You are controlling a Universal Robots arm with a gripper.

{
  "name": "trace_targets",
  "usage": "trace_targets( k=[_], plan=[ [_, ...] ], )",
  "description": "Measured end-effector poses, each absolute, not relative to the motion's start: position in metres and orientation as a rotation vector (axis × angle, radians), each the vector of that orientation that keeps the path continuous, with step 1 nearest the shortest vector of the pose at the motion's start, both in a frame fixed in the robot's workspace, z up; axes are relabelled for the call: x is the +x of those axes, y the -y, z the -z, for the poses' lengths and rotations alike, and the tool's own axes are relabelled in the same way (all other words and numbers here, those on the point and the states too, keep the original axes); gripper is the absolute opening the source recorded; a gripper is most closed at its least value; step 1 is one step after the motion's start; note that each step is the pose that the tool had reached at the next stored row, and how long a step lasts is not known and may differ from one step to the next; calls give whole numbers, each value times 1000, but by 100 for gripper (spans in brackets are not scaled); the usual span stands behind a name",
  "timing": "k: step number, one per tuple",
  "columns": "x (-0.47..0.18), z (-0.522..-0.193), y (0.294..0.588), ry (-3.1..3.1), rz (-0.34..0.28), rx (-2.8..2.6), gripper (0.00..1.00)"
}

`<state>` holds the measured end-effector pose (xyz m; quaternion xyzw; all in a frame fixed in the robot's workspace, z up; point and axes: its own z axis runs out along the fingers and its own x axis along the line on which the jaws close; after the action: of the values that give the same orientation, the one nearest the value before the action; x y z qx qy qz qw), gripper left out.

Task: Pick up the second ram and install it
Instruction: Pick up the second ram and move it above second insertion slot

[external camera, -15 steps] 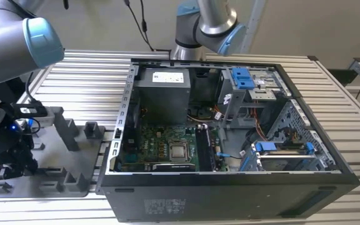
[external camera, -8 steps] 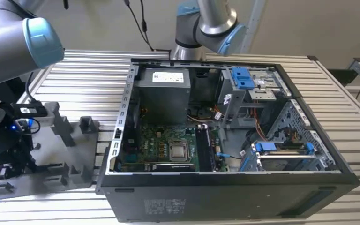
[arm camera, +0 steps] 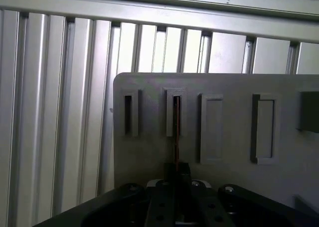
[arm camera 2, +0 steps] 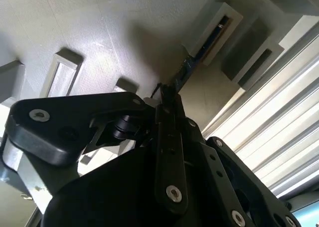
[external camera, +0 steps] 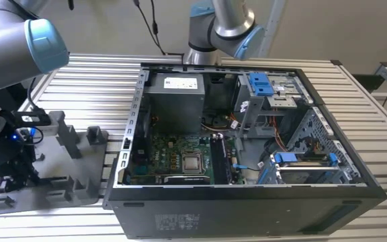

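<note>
Where my gripper [arm camera: 178,168] stands: at the grey holder tray [arm camera: 234,182], pinched narrow on the second ram [arm camera: 177,129].
Ram's place: on edge in a tray slot.
Handling: light, stiff, fragile, I judge; grip the board's edges, never chips or contacts.

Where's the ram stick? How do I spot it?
Find the grey tray on the slatted table. The ram runs from one of its slotted posts to the pincer. It is thin and dark; the posts are pale grey.
</note>
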<state>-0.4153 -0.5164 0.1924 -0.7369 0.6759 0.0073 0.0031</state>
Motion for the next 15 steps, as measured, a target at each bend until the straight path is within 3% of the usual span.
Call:
trace_targets(
  k=[15],
  plan=[
    [-415, -204, 516, -2119, -23, -2310, 15]
  ],
)
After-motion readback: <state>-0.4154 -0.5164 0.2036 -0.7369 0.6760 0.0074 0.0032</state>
